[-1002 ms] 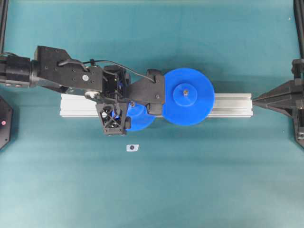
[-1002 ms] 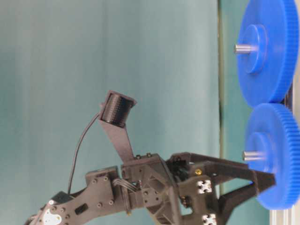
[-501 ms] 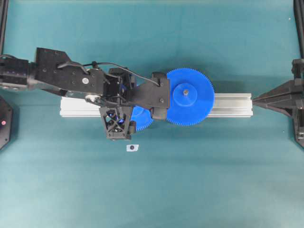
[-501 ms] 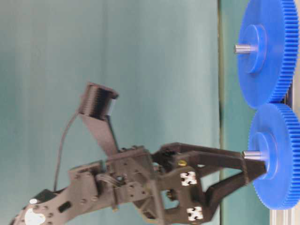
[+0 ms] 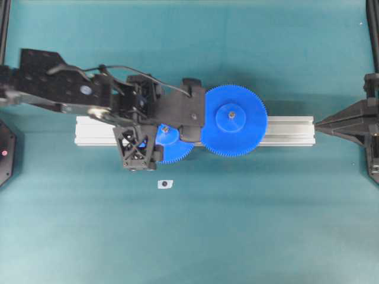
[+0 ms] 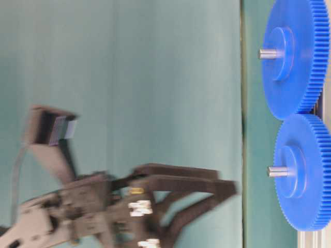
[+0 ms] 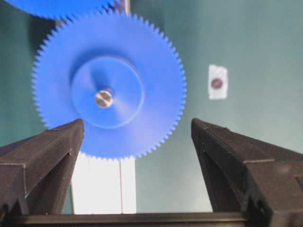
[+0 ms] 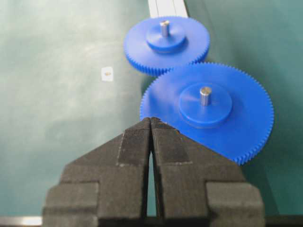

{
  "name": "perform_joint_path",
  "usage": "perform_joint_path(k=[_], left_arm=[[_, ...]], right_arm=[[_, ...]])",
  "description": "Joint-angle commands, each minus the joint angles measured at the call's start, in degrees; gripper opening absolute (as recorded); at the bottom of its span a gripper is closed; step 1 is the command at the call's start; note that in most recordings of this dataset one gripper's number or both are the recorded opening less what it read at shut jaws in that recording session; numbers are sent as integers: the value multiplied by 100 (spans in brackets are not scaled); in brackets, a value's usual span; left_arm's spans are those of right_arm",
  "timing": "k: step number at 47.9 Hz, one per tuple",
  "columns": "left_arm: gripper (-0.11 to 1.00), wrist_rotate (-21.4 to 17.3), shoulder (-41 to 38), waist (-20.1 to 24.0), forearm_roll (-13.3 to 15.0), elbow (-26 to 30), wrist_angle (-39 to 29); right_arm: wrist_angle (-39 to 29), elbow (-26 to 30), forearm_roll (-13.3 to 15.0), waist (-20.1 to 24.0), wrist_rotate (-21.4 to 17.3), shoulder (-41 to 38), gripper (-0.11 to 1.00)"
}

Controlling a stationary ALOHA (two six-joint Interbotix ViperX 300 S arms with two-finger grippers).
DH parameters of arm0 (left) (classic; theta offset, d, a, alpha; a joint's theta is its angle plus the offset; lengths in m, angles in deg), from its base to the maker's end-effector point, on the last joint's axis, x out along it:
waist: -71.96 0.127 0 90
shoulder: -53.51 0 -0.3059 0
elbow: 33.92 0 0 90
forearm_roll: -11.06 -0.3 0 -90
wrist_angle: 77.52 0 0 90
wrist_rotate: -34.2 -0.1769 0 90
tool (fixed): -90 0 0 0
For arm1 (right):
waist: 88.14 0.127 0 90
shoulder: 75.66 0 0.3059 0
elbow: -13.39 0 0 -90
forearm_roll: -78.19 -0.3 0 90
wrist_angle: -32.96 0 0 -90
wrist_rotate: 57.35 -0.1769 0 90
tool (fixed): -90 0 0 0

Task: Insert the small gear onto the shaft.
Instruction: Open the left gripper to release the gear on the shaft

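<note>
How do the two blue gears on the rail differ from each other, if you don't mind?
The small gear is narrower than the large gear. The small gear lies partly under the open left gripper; the large gear lies mostly clear of it. Both are blue, toothed, lie flat on the aluminium rail, with a grey pin through the hub.

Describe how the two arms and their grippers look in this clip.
Both are matte black. The left arm is boxy plates with silver screws and a thin black cable; its left gripper has wedge-shaped fingers on lattice brackets. The right gripper has ribbed black pads on blocky mounts.
</note>
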Motion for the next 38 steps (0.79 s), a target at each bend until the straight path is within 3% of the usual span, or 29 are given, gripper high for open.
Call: perform_joint_path(k=[1, 38], left_arm=[[86, 9, 299, 18, 18, 193, 18], [86, 18, 554, 18, 18, 360, 18]], right_arm=[[62, 114, 0, -9, -62, -26, 4], [88, 123, 0, -9, -62, -26, 4]])
